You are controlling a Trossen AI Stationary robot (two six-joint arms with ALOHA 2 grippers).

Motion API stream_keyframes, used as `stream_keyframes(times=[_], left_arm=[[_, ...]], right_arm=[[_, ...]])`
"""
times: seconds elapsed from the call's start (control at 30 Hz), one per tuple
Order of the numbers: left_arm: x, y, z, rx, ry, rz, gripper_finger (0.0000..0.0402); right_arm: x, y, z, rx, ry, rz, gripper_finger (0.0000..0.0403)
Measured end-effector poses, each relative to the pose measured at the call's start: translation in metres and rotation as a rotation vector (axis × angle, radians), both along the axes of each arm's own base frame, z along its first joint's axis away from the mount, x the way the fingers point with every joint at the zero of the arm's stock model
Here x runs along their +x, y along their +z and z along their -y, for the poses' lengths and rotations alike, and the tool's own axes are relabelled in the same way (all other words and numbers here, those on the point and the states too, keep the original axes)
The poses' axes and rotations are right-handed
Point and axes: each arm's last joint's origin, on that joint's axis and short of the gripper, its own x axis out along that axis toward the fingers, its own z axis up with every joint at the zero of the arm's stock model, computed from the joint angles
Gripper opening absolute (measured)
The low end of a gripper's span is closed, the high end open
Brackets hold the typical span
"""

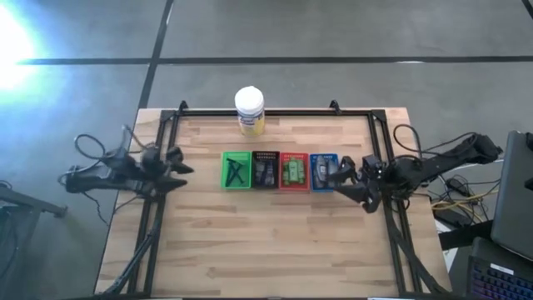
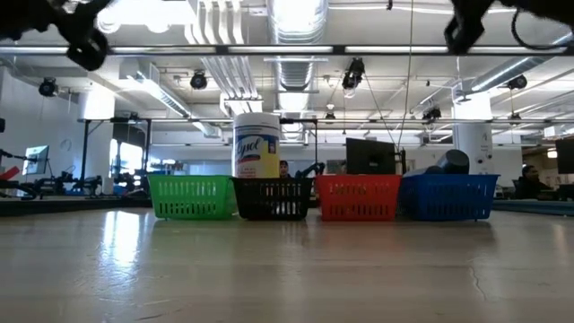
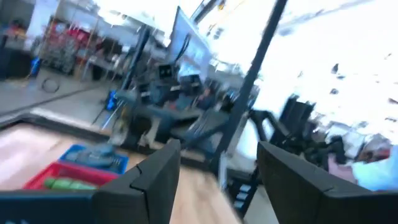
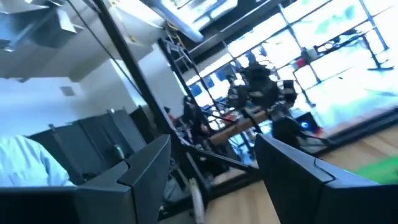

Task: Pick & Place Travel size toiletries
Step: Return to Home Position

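Toiletries [image 1: 293,172] lay in four baskets [image 1: 266,154]. Left gripper [image 3: 217,149] hovered at the table's [image 1: 250,242] left, right gripper [image 4: 211,142] beside the blue basket [image 1: 323,155], both agape, empty.

The left arm [image 1: 117,175] is extended from the high view's middle left, the left end effector [image 1: 183,169] being held with fingers apart. The right arm [image 1: 433,167] is extended from the middle right; the right end effector [image 1: 340,177] is likewise spread.

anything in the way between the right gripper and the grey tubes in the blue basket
nothing visible. the right gripper hangs open just beside the blue basket and higher, and the grey tubes inside lie uncovered. the yellow jar stands behind the row; the left gripper waits past the green basket.
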Motion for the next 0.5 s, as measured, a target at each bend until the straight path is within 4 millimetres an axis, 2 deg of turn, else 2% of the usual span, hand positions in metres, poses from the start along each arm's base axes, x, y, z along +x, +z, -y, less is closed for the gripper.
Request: stream_keyframes(times=[0.03, 0.1, 0.2, 0.27, 0.33, 0.43, 0.5], left_arm=[[-0.004, -0.001, 0.000, 0.004, 0.006, -0.002, 0.0218], [0.000, -0.022, -0.001, 0.015, 0.024, -0.174, 0.0218], [0.005, -0.020, -0.001, 0.024, 0.036, -0.180, 0.0218], [0.008, -0.035, -0.002, 0.035, 0.071, -0.255, 0.0218], [0.010, -0.036, -0.002, 0.042, 0.085, -0.203, 0.0218], [0.015, -0.059, -0.004, 0.002, 0.135, -0.235, 0.0218], [0.019, -0.070, -0.004, -0.053, 0.153, -0.196, 0.0218]], right_arm=[[-0.004, -0.009, 0.003, -0.002, -0.013, -0.009, 0.0227], [-0.011, -0.027, 0.009, -0.008, -0.036, -0.033, 0.0225], [-0.023, -0.048, 0.014, -0.019, -0.056, -0.027, 0.0225], [-0.031, -0.060, 0.016, -0.040, -0.067, -0.001, 0.0229], [-0.033, -0.065, 0.017, -0.082, -0.092, -0.045, 0.0235], [-0.036, -0.071, 0.018, -0.119, -0.118, -0.104, 0.0244], [-0.037, -0.074, 0.019, -0.127, -0.137, -0.137, 0.0251]])
